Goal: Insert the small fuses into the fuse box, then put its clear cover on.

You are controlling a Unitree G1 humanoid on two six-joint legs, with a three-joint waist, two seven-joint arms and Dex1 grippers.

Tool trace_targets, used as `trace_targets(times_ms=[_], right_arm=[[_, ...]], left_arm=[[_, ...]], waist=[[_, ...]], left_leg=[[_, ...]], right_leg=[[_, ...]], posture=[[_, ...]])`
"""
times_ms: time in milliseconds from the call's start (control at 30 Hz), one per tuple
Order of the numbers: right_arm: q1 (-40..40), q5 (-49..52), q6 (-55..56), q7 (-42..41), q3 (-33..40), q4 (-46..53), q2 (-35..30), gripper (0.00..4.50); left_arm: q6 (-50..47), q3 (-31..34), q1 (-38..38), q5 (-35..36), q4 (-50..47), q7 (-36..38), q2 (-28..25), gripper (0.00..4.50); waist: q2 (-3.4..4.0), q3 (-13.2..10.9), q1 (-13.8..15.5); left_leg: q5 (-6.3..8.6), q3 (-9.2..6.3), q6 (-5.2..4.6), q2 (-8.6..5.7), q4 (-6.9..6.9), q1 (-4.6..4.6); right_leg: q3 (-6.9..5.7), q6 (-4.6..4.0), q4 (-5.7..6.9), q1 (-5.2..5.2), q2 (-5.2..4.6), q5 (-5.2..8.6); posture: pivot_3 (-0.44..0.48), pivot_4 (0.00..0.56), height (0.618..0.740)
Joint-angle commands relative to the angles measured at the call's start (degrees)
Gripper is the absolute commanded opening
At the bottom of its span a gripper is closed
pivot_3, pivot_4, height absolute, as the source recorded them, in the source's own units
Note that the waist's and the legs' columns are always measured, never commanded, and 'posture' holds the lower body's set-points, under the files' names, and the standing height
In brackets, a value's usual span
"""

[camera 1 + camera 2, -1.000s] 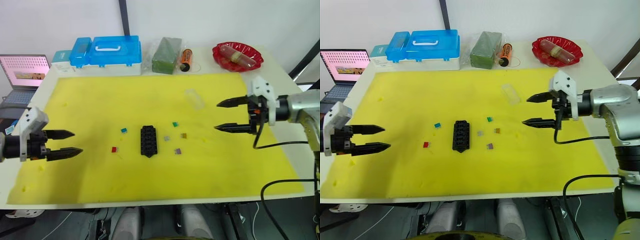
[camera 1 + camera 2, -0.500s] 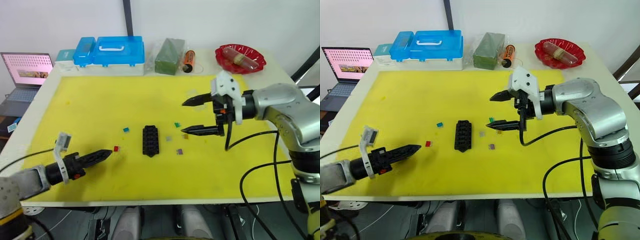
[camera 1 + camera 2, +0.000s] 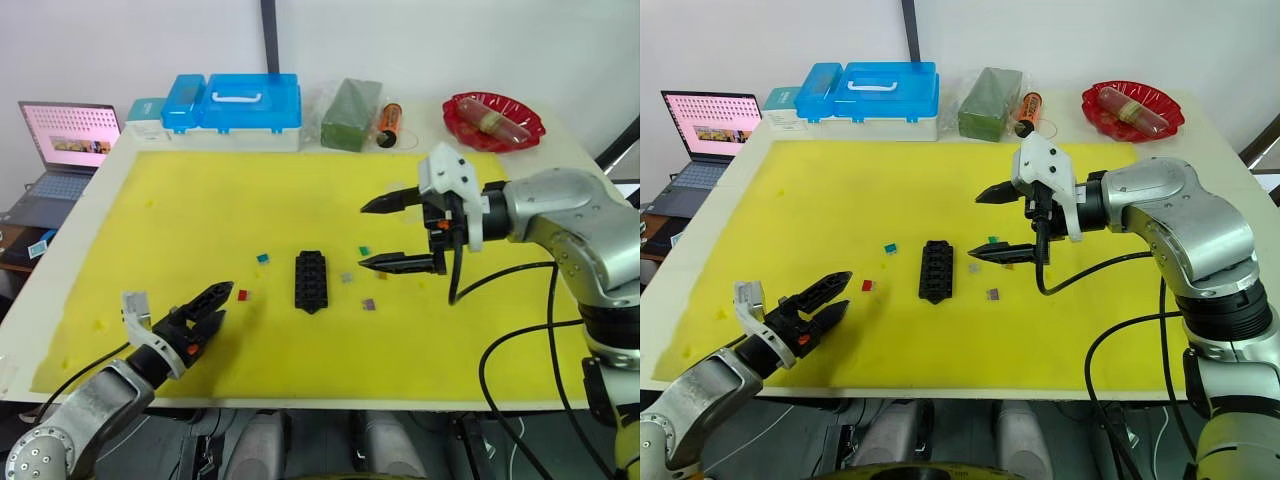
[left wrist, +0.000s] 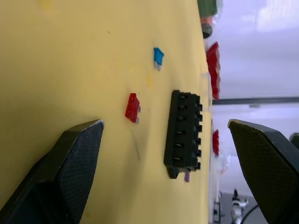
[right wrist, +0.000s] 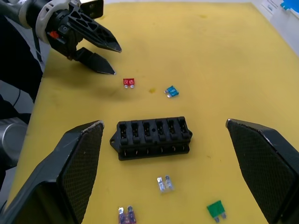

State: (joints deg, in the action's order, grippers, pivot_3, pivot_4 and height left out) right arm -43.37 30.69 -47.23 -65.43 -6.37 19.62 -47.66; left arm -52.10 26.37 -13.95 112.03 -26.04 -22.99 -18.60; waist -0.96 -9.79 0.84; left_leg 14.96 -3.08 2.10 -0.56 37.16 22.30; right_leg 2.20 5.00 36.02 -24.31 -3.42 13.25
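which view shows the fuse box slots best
The right wrist view: the fuse box lies broadside, its six slots facing the camera. The left wrist view shows it side-on; the eye views show it smaller, as a black block.

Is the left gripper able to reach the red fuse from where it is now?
Probably yes. The left gripper is open and points toward the red fuse, which lies flat on the yellow mat just ahead of its fingertips, with nothing between them.

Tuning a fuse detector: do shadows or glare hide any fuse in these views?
Left eye view: even light, soft shadows; the red fuse and fuse box stand out on the yellow mat. Left wrist view: background beyond the table blown out white, mat unaffected. Right wrist view: no glare, and no shadow covers a fuse.
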Motion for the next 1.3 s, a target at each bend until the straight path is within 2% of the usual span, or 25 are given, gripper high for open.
trace_targets(times_ms=[33,433,900,1000,1067,1300], right_arm=[[-0.61,0.65,0.5,0.47,0.88,1.5,-0.1,4.48],[-0.2,1.6,-0.21,1.16,1.08,2.52,-0.38,4.48],[-0.94,1.61,-0.4,0.7,0.29,2.12,-0.43,4.48],[-1.06,1.64,-0.5,0.69,0.19,2.17,-0.39,4.5],[-1.09,1.6,-0.5,0.71,0.14,2.17,-0.38,4.5],[-1.16,1.53,-0.54,0.84,0.1,2.25,-0.34,4.5]], left_arm=[[3.1,-4.12,-0.2,0.97,-2.21,-2.56,-0.65,4.5],[9.79,-10.57,2.08,0.97,-3.68,-8.07,-1.7,4.5],[13.51,-13.03,4.66,0.97,-1.94,-10.5,-2.4,4.5],[13.88,-13.55,4.42,0.97,-1.44,-11.11,-3.07,3.93],[13.91,-13.89,3.95,0.97,-1.34,-11.44,-3.67,3.25],[14.37,-14.12,2.22,0.84,-0.77,-11.18,-6.21,3.25]], waist=[[0.0,0.0,-0.01],[0.0,0.0,0.0],[0.0,0.0,0.03],[0.0,0.0,0.0],[0.0,0.0,-0.01],[0.0,0.0,-0.14]], left_leg=[[0.0,0.07,0.0,-0.03,0.01,0.0],[-0.01,0.04,-0.02,-0.21,0.04,0.0],[-0.01,-0.02,-0.02,-0.28,0.04,0.0],[-0.01,-0.03,-0.02,-0.28,0.04,0.0],[-0.01,-0.03,-0.02,-0.28,0.04,0.0],[-0.01,-0.02,-0.02,-0.27,0.0,-0.01]], right_leg=[[0.0,0.0,-0.01,0.01,0.0,0.0],[0.0,0.01,-0.02,0.06,0.04,0.01],[-0.01,0.05,-0.04,0.12,0.04,0.04],[-0.01,0.05,-0.05,0.12,0.04,0.05],[-0.01,0.06,-0.05,0.12,0.04,0.05],[-0.01,0.06,-0.09,0.12,0.05,0.06]], posture=[[0.0,0.15,0.74],[0.0,0.15,0.74],[0.0,0.15,0.74],[0.0,0.15,0.74],[0.0,0.15,0.74],[0.0,0.15,0.74]])
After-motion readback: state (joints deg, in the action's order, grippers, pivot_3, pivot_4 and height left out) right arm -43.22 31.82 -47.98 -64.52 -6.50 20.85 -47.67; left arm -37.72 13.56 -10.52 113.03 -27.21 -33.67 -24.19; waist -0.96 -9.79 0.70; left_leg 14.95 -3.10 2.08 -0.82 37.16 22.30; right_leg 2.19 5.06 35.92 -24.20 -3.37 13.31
